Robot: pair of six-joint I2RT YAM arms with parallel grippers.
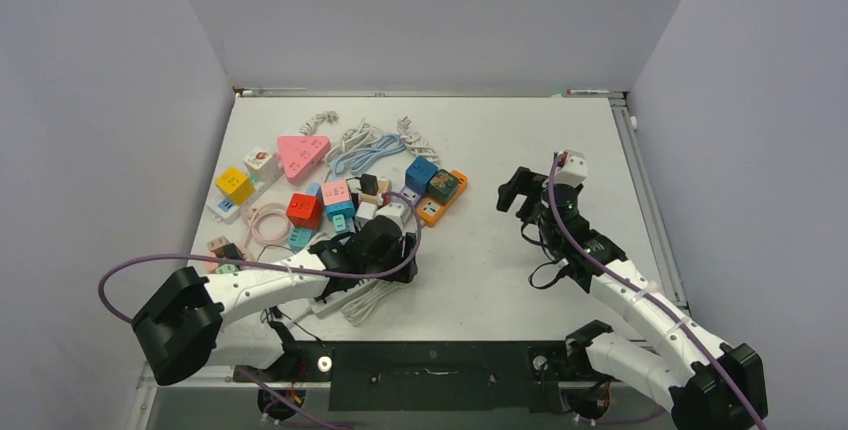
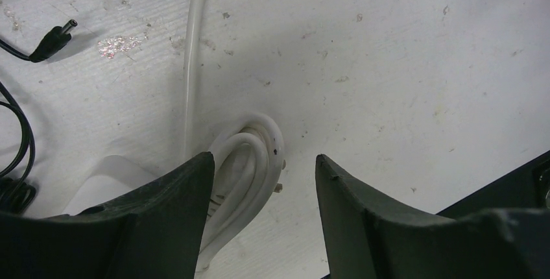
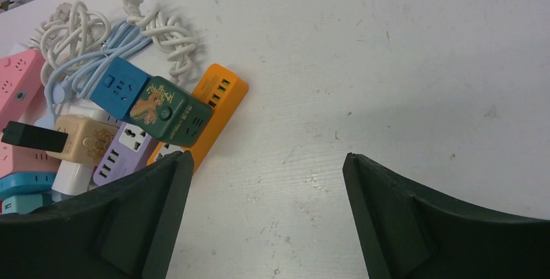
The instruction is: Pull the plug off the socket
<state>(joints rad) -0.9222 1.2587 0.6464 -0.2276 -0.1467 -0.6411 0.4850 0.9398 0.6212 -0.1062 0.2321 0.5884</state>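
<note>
1. The fingers of the left gripper are standing partway apart, neither wide nor narrow, and are clamping nothing.
2. A white cord coil is lying on the table in the gap between them. It is sitting just beside one finger and well clear of the other.
3. A small stub is sticking out at the coil's edge. It may be a plug pin, but it is too small to tell, so I am not seeing the plug itself plainly.
4. The white power strip, probably the socket, is peeking out behind that same finger, mostly hidden by it.
5. Judging how it will handle: a plug is light, hard and smooth, and is gripped by its body. The strip is light too and is likely to lift with it unless pinned down. The plug's rigid body is the place to take hold, since the cord is soft and springy and will just stretch.
6. Farther out, a white cable is running away across the table, with a black barrel connector lying beside it.
7. Across the table, the right gripper is hanging wide open over bare surface, holding nothing. The coloured socket pile is lying well off to its side.
</note>
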